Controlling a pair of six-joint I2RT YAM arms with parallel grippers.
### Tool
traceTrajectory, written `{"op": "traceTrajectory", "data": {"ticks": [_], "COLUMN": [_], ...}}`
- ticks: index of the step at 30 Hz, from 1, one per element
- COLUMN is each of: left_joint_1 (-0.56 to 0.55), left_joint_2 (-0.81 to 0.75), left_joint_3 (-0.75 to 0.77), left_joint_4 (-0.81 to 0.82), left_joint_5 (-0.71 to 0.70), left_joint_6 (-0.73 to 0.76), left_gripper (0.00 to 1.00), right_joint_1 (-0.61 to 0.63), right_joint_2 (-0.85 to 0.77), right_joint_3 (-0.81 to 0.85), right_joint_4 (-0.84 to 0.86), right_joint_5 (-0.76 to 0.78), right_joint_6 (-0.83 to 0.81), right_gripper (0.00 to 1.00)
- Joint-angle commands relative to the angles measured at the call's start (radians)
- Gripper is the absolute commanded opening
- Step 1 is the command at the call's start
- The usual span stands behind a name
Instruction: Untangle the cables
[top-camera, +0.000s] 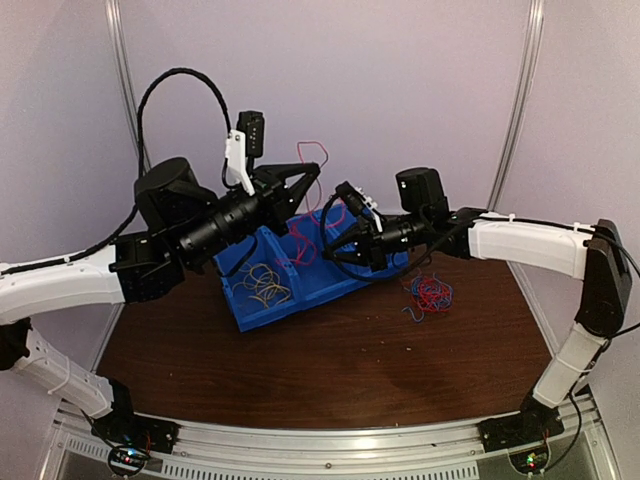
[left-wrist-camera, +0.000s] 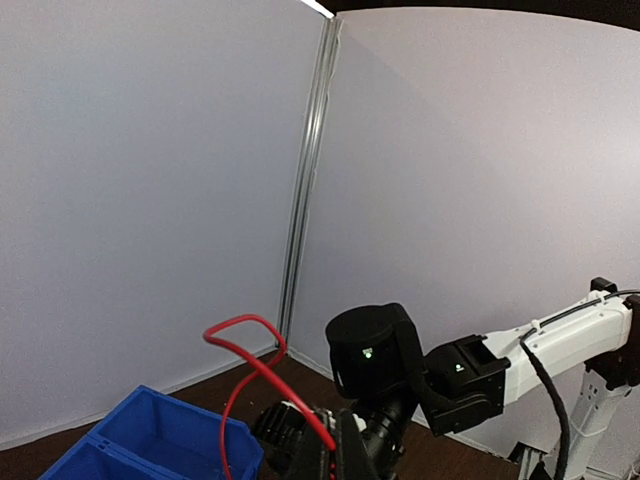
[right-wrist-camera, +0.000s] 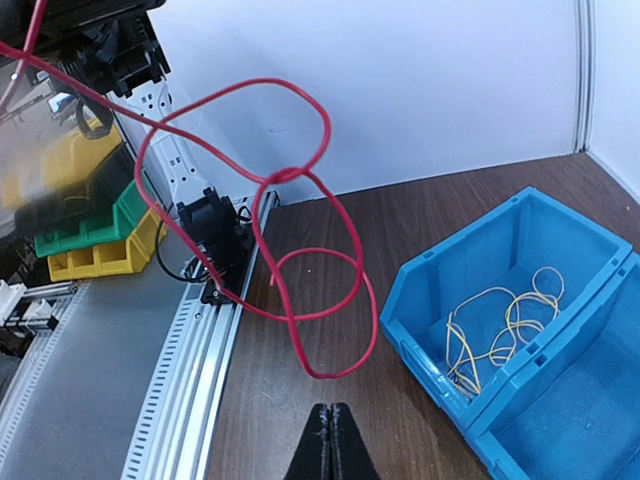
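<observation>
Right end effector (right-wrist-camera: 329, 437) closed; left end effector (top-camera: 313, 170) closed on cable (right-wrist-camera: 288, 176)

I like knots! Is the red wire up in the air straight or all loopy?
Loopy. The red wire hangs in the air and crosses itself in several loops, with a twist in the middle.

I log: red cable (right-wrist-camera: 285, 176) above the jaws, smooth glossy plastic sheath; bin (right-wrist-camera: 430, 300) to their right, shiny blue plastic; table (right-wrist-camera: 270, 410) beneath, satin dark wood.
</observation>
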Motion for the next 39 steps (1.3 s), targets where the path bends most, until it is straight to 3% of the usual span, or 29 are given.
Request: {"op": "traceTrajectory", "data": {"ticks": [1, 7, 9, 12, 20, 26, 27, 30, 32, 39], "left_joint_1": [-0.004, -0.005, -0.005, -0.004, -0.004, -0.005, -0.005, -0.005, -0.005, -0.005], "left_joint_2": [-0.038, -0.073, -0.076, -0.073, -0.067, -0.065, -0.065, -0.068, -0.070, -0.166], "left_joint_3": [0.018, -0.014, -0.016, -0.014, -0.004, -0.003, -0.003, -0.004, -0.006, 0.022], "left_joint_4": [0.026, 0.026, 0.027, 0.030, 0.031, 0.031, 0.030, 0.030, 0.029, -0.043], "left_joint_5": [-0.016, -0.046, -0.046, -0.037, -0.027, -0.026, -0.026, -0.025, -0.029, -0.135], "left_joint_6": [0.012, 0.023, 0.022, 0.012, 0.006, 0.007, 0.006, 0.009, 0.011, 0.116], "left_gripper": [0.00, 0.00, 0.00, 0.00, 0.00, 0.00, 0.00, 0.00, 0.00, 0.00], "right_joint_1": [-0.009, -0.051, -0.049, -0.037, 0.023, 0.051, 0.051, 0.051, 0.048, -0.019], "right_joint_2": [-0.058, -0.089, -0.087, -0.063, 0.033, 0.059, 0.059, 0.059, 0.054, 0.021], "right_joint_3": [-0.060, -0.124, -0.113, -0.080, 0.035, 0.066, 0.057, 0.046, 0.026, -0.121], "right_joint_4": [0.030, 0.061, 0.050, 0.053, 0.063, 0.124, 0.163, 0.182, 0.190, 0.187], "right_joint_5": [0.005, -0.009, -0.033, -0.072, -0.109, -0.102, -0.101, -0.090, -0.083, -0.082], "right_joint_6": [0.002, 0.006, -0.015, -0.008, 0.025, 0.083, 0.132, 0.159, 0.165, 0.145], "right_gripper": [0.00, 0.03, 0.34, 0.53, 0.58, 0.54, 0.47, 0.12, 0.00, 0.00]}}
